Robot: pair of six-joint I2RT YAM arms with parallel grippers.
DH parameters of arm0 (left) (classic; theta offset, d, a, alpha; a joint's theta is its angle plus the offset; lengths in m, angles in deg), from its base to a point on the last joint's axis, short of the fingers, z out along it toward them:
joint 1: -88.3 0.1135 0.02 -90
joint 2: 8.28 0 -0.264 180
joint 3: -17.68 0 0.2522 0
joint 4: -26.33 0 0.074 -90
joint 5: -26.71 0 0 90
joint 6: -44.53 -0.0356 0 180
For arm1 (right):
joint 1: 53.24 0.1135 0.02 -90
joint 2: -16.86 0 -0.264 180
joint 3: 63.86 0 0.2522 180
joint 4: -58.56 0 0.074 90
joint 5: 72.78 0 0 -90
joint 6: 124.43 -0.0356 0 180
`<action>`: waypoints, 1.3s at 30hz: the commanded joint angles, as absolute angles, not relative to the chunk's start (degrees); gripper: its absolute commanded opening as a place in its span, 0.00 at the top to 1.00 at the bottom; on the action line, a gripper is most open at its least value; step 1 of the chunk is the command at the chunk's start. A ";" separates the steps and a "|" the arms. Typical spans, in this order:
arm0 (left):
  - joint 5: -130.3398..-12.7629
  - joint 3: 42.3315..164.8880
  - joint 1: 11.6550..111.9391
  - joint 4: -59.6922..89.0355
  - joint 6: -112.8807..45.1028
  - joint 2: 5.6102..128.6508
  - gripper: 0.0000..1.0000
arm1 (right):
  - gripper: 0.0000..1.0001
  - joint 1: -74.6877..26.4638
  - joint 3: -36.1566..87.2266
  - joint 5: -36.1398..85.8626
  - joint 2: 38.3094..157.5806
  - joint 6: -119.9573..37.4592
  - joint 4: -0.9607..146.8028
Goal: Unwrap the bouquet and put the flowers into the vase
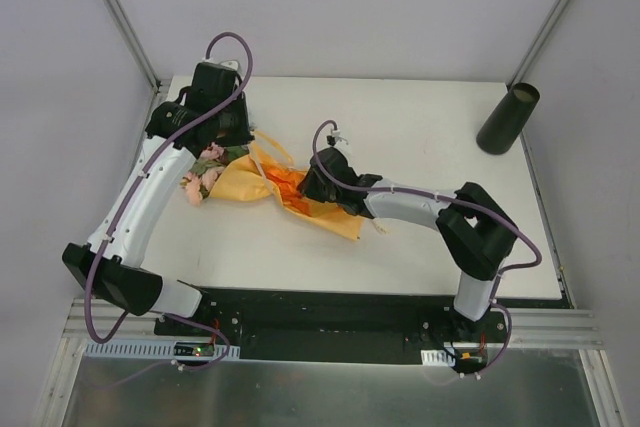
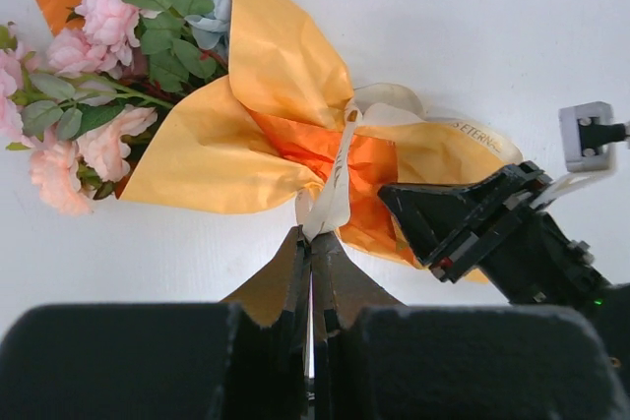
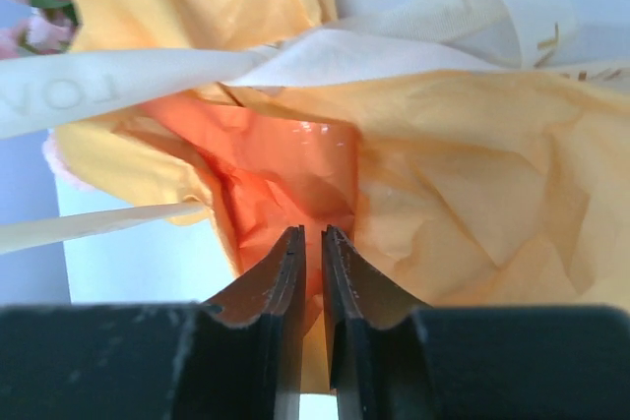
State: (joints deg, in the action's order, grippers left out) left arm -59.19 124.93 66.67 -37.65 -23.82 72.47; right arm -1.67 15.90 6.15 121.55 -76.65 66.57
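Left tool (image 2: pixel 313 235) pinches the cream ribbon (image 2: pixel 335 179) tight. Right tool (image 3: pixel 313 235) is narrow at the orange paper (image 3: pixel 463 194) — holding it or not, I cannot tell. Pull the ribbon slowly; the bouquet (image 1: pixel 240 185) lies on the counter (image 1: pixel 400 117) — the vase (image 1: pixel 507 119) stands far off.

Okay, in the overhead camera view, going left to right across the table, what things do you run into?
flowers → orange wrapping paper → vase
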 commanded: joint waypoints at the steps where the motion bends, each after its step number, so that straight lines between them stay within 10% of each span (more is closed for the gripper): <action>1: -54.50 126.01 67.38 -38.50 -25.78 69.33 1.00 | 0.80 -2.00 18.72 5.61 116.19 -69.78 65.65; 20: -69.88 118.19 67.38 -38.76 -22.97 65.64 1.00 | 0.09 -2.44 11.94 33.28 112.66 -35.06 26.72; 39: -72.69 118.89 67.38 -38.76 -22.79 66.61 1.00 | 0.09 -0.86 20.38 35.59 125.58 -25.03 23.19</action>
